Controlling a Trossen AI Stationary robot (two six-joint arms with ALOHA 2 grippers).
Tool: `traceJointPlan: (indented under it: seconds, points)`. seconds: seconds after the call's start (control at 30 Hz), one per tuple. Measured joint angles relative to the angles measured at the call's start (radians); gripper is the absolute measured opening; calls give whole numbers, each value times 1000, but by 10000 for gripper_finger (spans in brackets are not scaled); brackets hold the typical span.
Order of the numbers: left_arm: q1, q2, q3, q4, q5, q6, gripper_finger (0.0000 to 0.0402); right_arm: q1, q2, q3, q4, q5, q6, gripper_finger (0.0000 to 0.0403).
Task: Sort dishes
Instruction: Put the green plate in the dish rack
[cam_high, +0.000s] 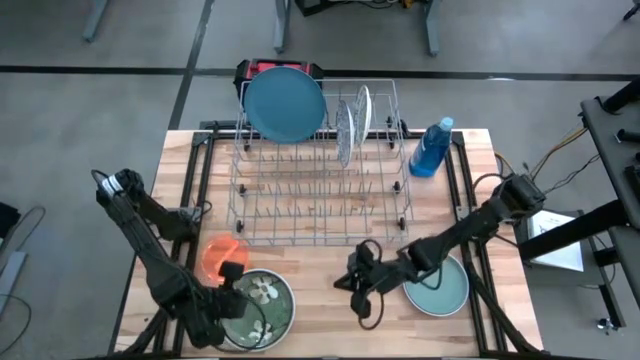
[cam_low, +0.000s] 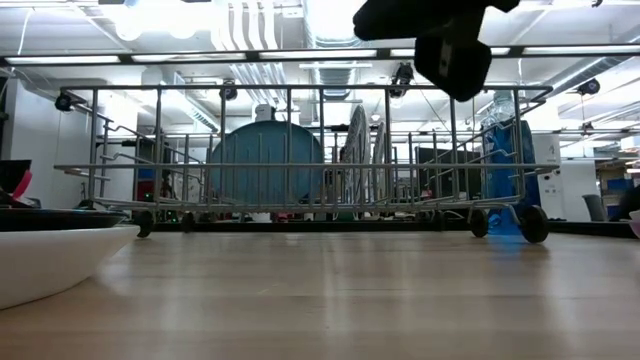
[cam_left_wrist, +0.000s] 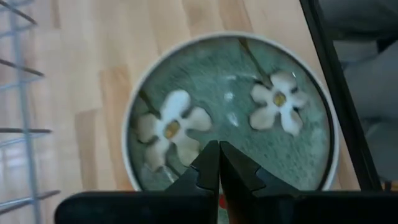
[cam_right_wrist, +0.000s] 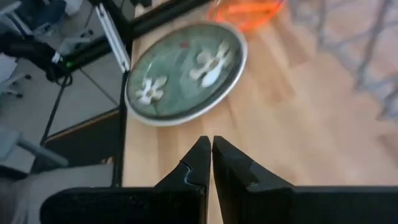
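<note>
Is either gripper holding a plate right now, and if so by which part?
Nothing is held. The left gripper is shut above the flowered plate; the right gripper is shut over bare table.

Large plate (cam_high: 284, 103): plain blue, seen standing in the wire rack (cam_high: 320, 205), which is grey metal. Flowered plate (cam_high: 262, 303): mottled green, white blossoms with yellow centres, pale rim. Plain plate (cam_high: 445, 290): teal-green. Small dish (cam_high: 222, 252): translucent orange. Bottle (cam_high: 431, 148): blue. Tabletop (cam_high: 315, 300): light wood grain. Both claws are noted as black.
</note>
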Motion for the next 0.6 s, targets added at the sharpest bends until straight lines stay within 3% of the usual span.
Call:
traceJointPlan:
  seconds: [0.27,0.6]
  points:
    - [-79,88,-21,4,3,-122,0,36,173,132,-6,-9,148,14]
    - [-192,220,-53,8,-13,-310,0,45,399,279,-6,-8,364,52]
